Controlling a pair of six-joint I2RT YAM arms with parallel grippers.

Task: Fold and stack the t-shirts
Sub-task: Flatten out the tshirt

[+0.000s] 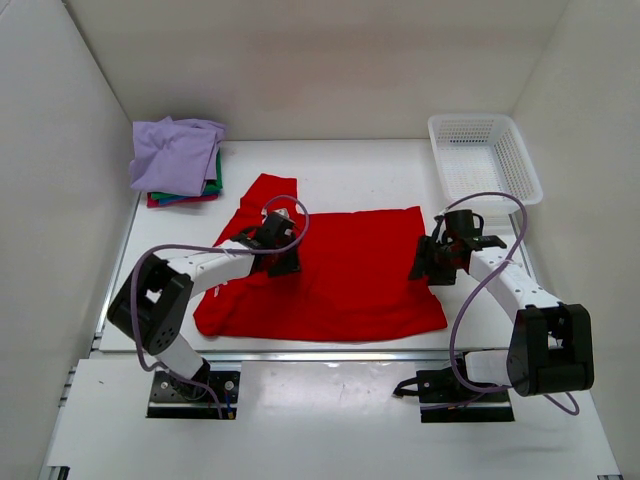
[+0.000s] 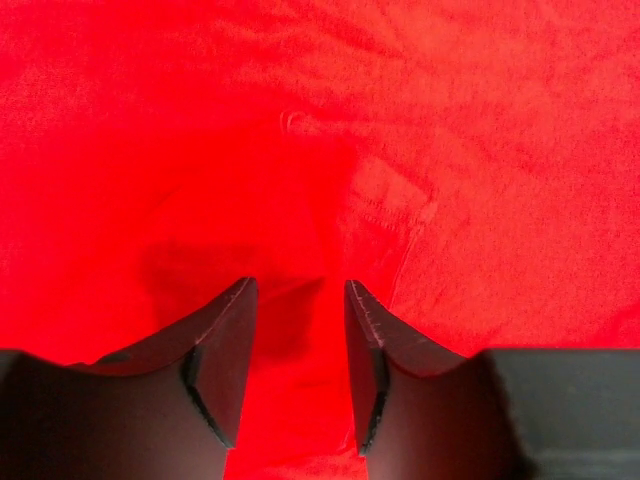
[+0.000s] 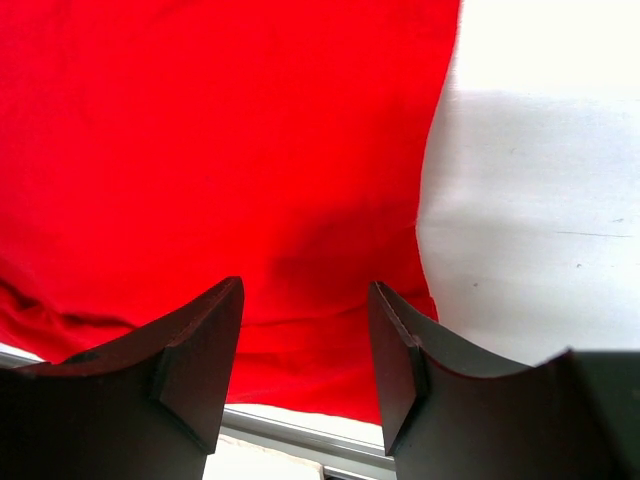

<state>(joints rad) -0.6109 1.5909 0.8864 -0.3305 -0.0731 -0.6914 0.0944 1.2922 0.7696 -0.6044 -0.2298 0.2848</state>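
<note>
Your red shirt (image 1: 330,275) lies spread flat mid-frame on the desk (image 1: 370,175), within reach of both arms for folding. The left gripper (image 2: 298,290) hangs half open over its left part and the right gripper (image 3: 305,290) over its right edge, both empty. The folded stack (image 1: 178,160) sits upper left, out of the way.

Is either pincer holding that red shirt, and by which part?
Neither. The left pincer and the right pincer both stand open just over the red t-shirt, gripping none of it.
</note>
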